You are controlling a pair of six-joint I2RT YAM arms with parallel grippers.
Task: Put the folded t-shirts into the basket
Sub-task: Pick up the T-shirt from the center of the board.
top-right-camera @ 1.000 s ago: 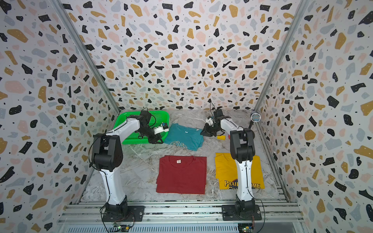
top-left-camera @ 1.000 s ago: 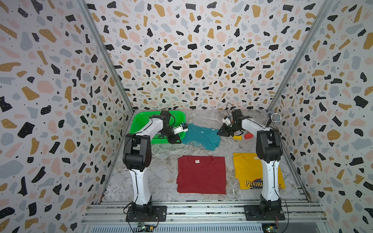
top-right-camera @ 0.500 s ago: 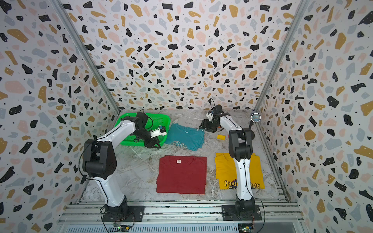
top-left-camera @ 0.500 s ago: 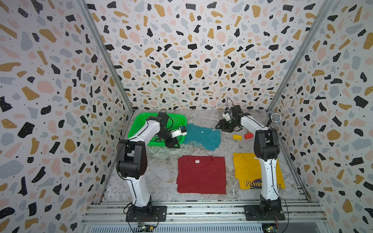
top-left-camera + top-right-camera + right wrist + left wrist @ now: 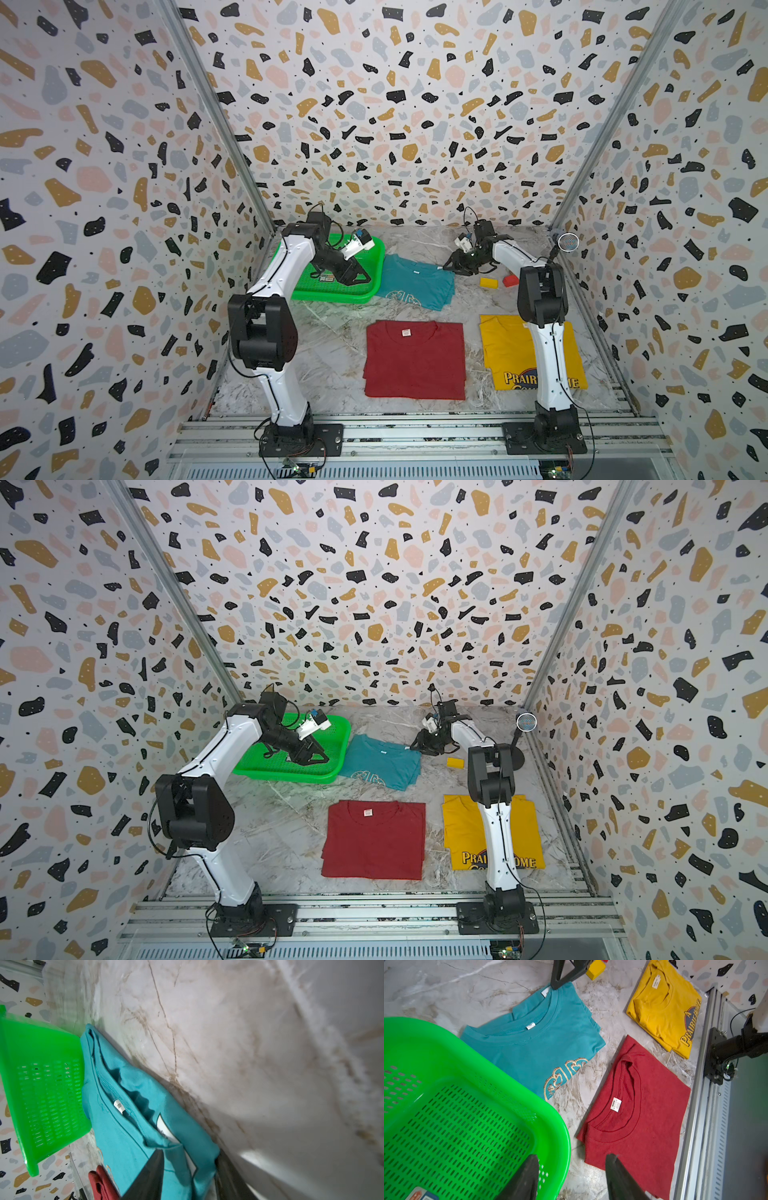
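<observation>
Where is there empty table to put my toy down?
Bare marble lies in front of the basket, left of the red shirt, and along the back wall behind the teal shirt. Crowded: around the yellow block and yellow shirt.

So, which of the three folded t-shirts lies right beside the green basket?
The teal t-shirt, next to the basket; the red t-shirt and yellow t-shirt lie farther away.

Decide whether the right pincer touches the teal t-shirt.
Touching. In the right wrist view the right pincer straddles a corner of the teal t-shirt, cloth against both fingers.
</observation>
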